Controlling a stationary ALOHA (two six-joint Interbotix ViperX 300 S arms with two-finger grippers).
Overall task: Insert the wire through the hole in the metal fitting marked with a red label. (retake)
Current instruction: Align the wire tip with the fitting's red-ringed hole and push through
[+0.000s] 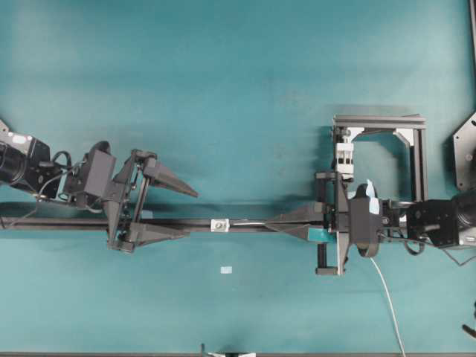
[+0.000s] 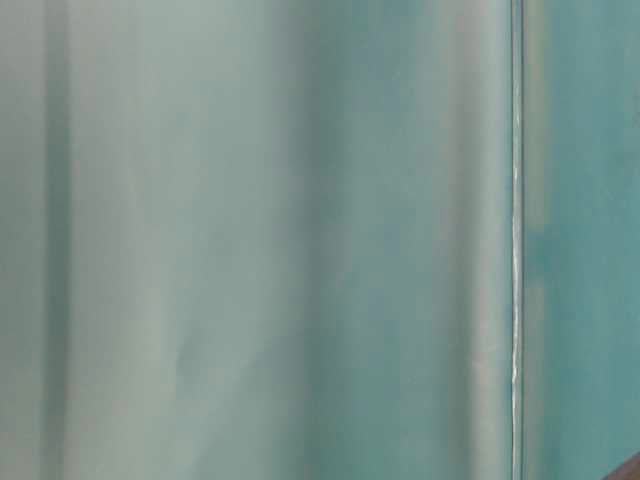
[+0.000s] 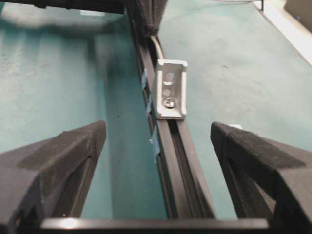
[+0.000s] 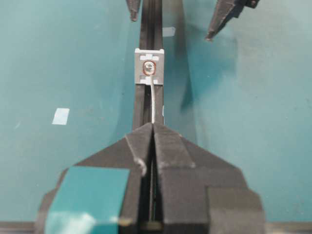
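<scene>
Right wrist view: wire [image 4: 154, 100] met the fitting [image 4: 148, 67] on the rail [image 4: 146, 24]
Right gripper [image 4: 153, 126] jaws were clamped on the wire, its tip at the red-ringed hole [image 4: 148, 68]; left gripper [image 1: 192, 211] jaws stood wide, straddling the rail

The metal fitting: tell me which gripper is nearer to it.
Left. The left gripper sits just beside the metal fitting, straddling the rail; the right gripper holds the wire slightly farther off.
</scene>
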